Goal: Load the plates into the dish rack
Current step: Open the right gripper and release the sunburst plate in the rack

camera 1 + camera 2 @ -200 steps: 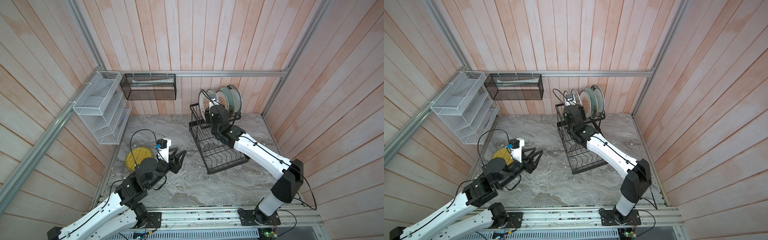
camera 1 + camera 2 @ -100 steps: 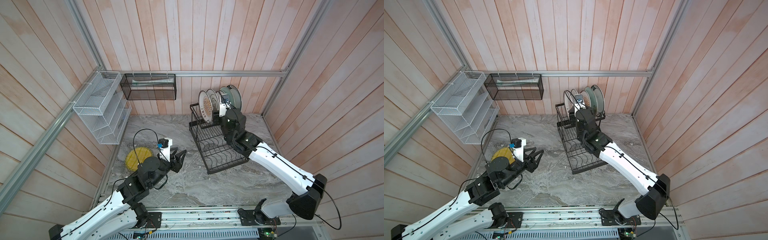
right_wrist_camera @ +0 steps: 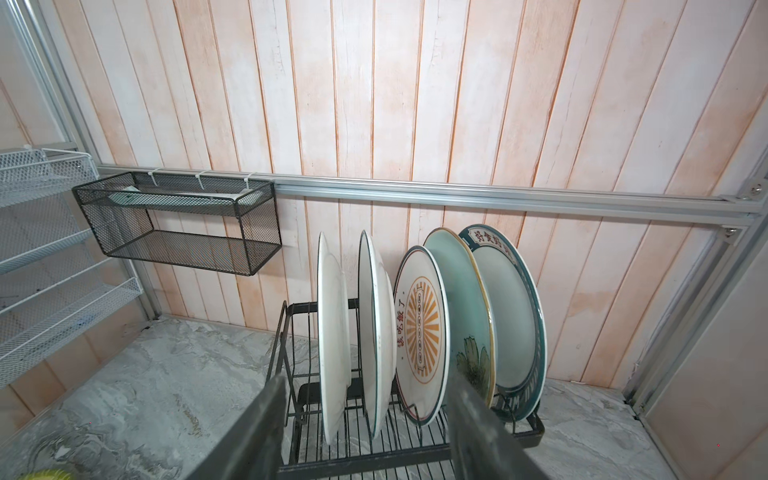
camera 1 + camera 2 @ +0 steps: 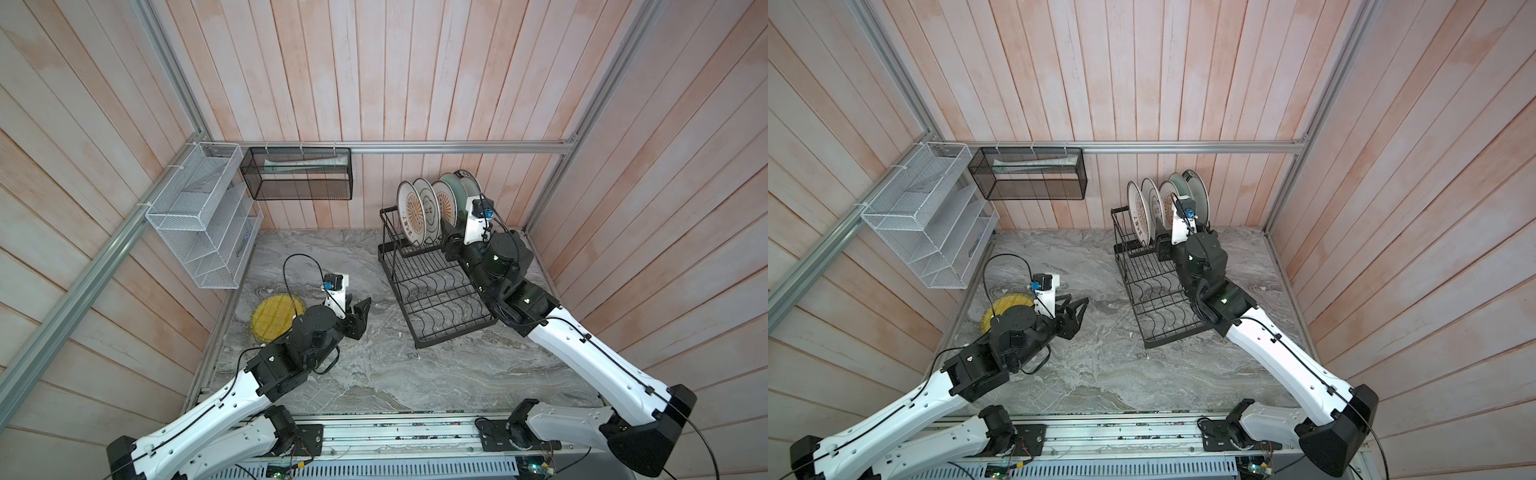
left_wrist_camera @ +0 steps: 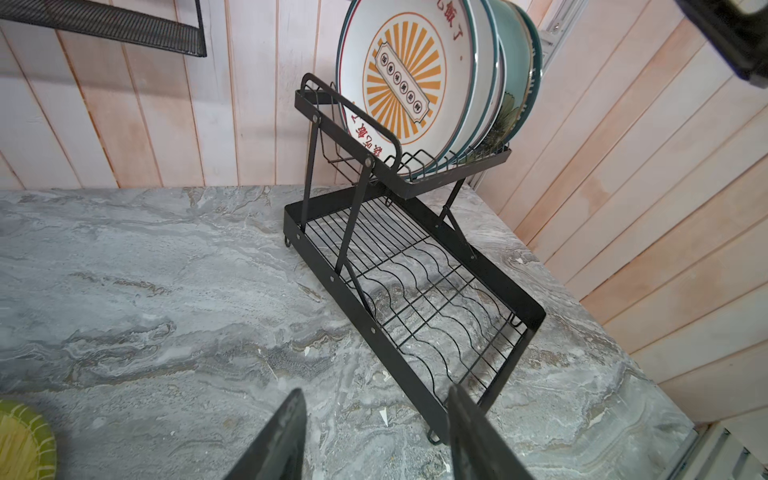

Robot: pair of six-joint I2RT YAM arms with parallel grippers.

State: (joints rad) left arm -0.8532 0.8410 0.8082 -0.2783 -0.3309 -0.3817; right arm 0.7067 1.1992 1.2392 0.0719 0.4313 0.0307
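Several plates [image 3: 419,332] stand on edge in the upper basket of the black wire dish rack [image 4: 436,299] [image 4: 1158,299]. From the left wrist an orange sunburst plate [image 5: 403,75] fronts the row. The mint floral plate [image 3: 461,311] and the dark-lettered one [image 3: 511,316] stand at the far end. A yellow ribbed plate [image 4: 276,316] [image 4: 1007,305] lies flat on the table at the left. My right gripper [image 4: 451,243] [image 3: 365,378] hangs open and empty just short of the upper basket. My left gripper [image 4: 358,303] [image 5: 376,395] is open and empty, right of the yellow plate, pointing at the rack.
A black mesh basket [image 4: 297,178] hangs on the back wall and a white mesh shelf [image 4: 203,224] on the left wall. The rack's lower tray [image 5: 415,291] holds nothing. Wooden walls close in the marble table [image 4: 374,365] on three sides.
My right gripper has drawn back from the plates in the upper basket toward the right, with its jaws widening. My left gripper has crept slightly toward the rack.
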